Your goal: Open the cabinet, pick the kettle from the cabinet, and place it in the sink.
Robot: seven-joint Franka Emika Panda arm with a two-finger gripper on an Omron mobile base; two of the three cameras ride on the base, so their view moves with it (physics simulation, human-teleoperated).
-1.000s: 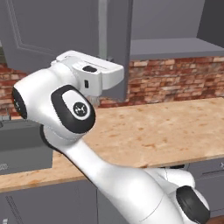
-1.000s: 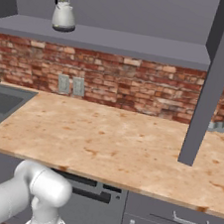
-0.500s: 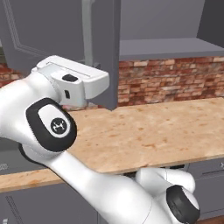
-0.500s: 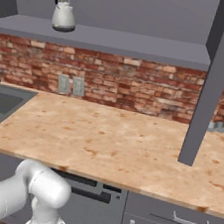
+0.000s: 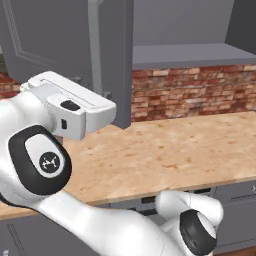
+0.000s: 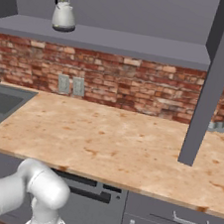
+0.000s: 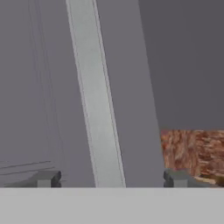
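Gripper point(image 7: 111, 178) spread wide astride the cabinet door's bar handle point(image 7: 97, 109), gripping nothing.
Up on the cabinet shelf point(image 6: 142, 45), far left, the kettle point(image 6: 63, 13) looks rigid, smooth, probably light; take its arched handle.

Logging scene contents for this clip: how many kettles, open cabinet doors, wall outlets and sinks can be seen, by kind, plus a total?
Kettles: 1, the kettle on the cabinet shelf
Open cabinet doors: 2, the left door and the right door
Wall outlets: 2, the outlets on the brick
Sinks: 1, the sink
Total: 6
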